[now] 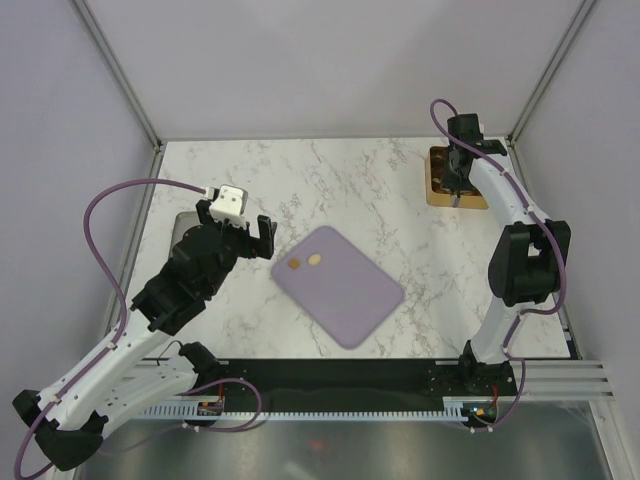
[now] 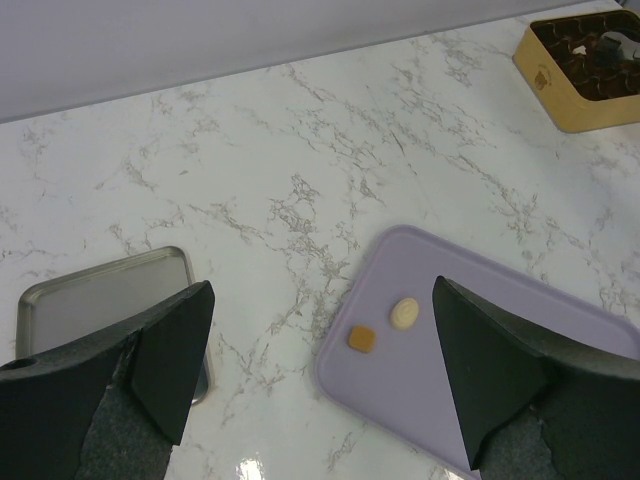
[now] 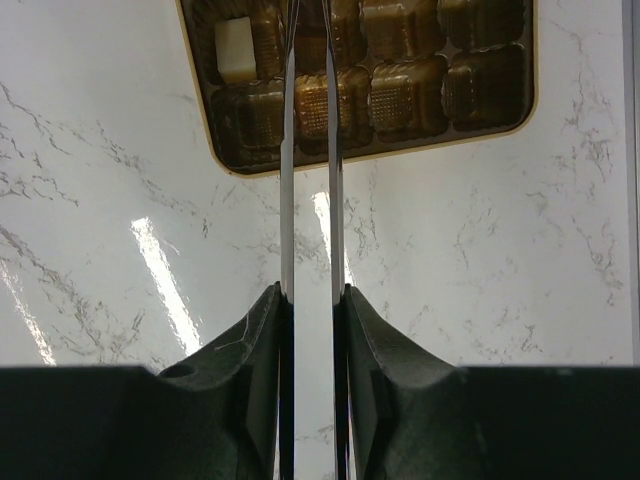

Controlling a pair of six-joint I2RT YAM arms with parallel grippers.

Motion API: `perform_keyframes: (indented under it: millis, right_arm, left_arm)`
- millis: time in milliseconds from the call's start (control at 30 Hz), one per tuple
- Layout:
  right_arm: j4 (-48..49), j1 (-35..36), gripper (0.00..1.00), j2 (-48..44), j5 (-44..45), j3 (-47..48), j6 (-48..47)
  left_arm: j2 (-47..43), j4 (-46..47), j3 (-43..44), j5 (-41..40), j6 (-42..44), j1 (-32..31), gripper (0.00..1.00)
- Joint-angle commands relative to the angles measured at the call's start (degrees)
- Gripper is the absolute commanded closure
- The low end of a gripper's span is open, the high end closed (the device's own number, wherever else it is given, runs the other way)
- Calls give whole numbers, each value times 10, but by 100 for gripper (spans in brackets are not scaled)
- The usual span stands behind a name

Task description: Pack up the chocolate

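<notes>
Observed left gripper spread wide, empty, above lilac mat carrying tan square and cream oval. Right gripper narrowed to a slit over gold tray; tips cut off, grip indeterminable. White piece seated in a tray compartment

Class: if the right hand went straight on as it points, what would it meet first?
Probably the gold tray: the right hand points into its compartments; height above it unclear.

light: bright, even | glare: white streaks on marble table | shadows: faint | right hand: dark, near-silhouette
</notes>
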Motion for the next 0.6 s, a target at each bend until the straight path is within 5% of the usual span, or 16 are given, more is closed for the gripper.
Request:
perform_keyframes:
  millis: [0,567]
  right_arm:
    - [21,-2,67,2,-1,18,8]
    - [23,-8,58,1,11,9,6]
  left_arm:
    - [0,24,-1,-15,28,-2,2]
    - [0,25,-1,-16,28,-1,2]
